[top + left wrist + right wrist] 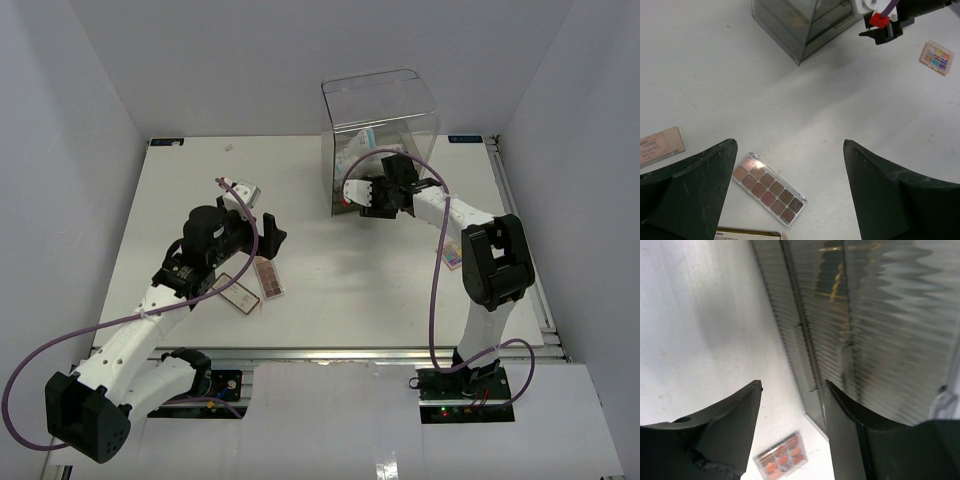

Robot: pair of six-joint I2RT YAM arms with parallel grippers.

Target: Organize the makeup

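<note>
Left gripper (790,145) hangs wide open, empty, over the brown palette (768,189); right gripper (792,385), parted and empty, faces the drawer box (865,315) by the far edge.

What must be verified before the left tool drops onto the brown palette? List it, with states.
1. Left tool open and empty: ok.
2. Brown palette lying flat, uncovered: ok.
3. Palette centred between the fingers: not ok, it sits nearer one finger.
4. Tan box apart from the palette: ok.
5. Right tool out of the way: ok, open at the drawer box.
6. Drawer box open to receive: cannot tell.
</note>
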